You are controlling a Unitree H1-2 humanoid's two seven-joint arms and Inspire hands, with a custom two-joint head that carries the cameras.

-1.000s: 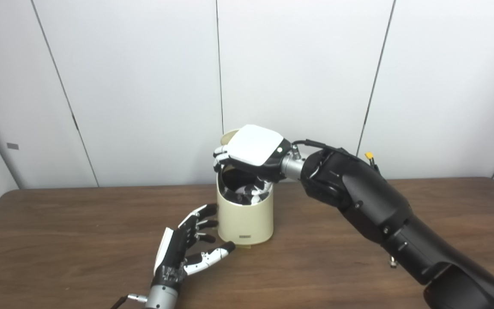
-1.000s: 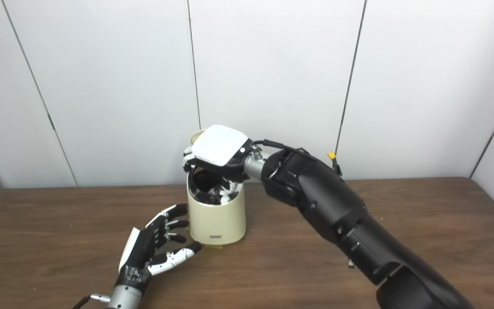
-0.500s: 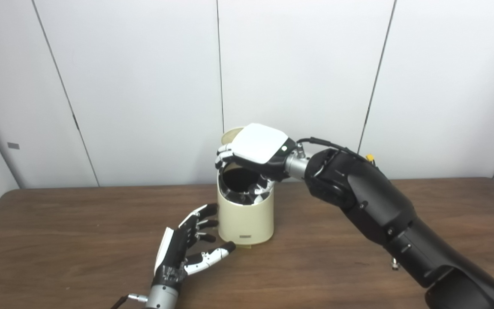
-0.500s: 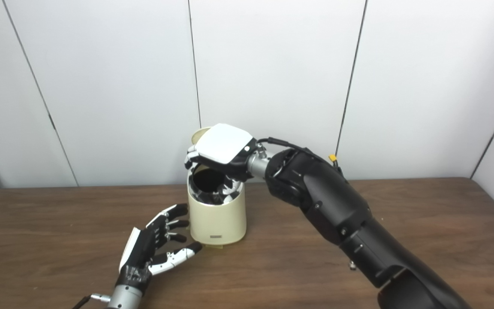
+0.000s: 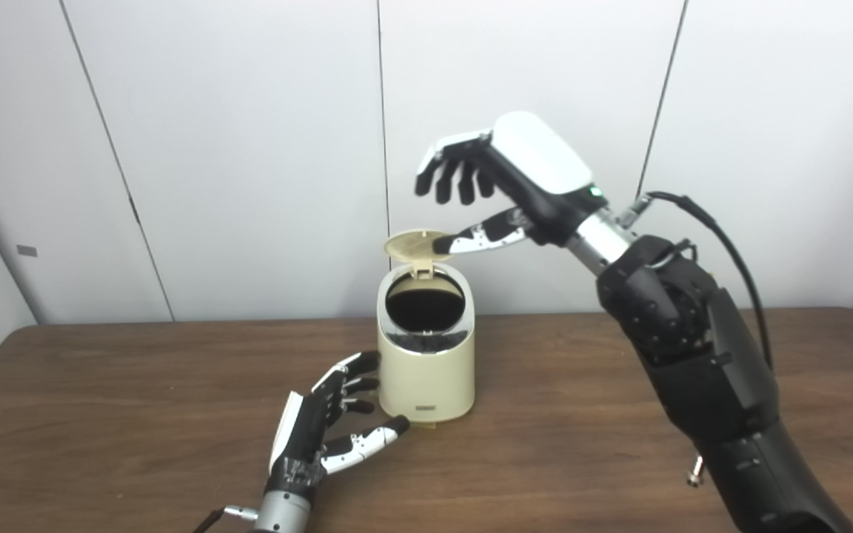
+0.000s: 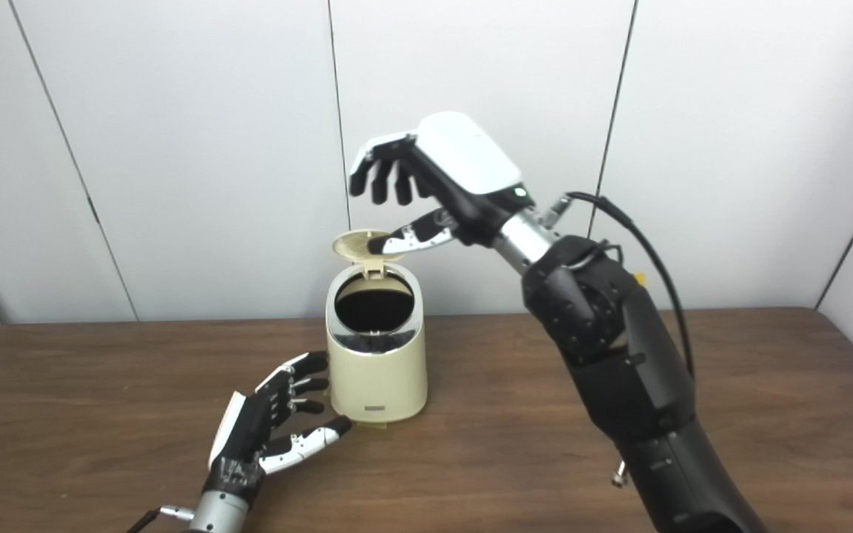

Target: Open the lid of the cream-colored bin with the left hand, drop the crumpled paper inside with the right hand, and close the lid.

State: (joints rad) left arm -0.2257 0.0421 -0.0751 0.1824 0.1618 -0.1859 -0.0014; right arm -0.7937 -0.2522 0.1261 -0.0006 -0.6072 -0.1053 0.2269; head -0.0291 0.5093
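The cream-colored bin [image 5: 426,370] stands on the wooden table [image 5: 101,414] with its round lid [image 5: 410,245] flipped up at the back. Its dark mouth [image 5: 424,306] is uncovered; no paper shows inside or anywhere else. My right hand [image 5: 504,178] hovers well above the bin, fingers spread and empty, thumb tip near the raised lid. My left hand [image 5: 326,426] is held above the table at the bin's lower left, open, fingertips close to the bin's wall.
White wall panels [image 5: 234,148] stand right behind the table's far edge. My right forearm [image 5: 693,355] rises steeply on the bin's right side. A cable [image 5: 723,244] loops beside the wrist.
My right hand has lifted from the bin's mouth to high above it and spread its fingers. The bin's opening now shows fully. The left hand has stayed put.
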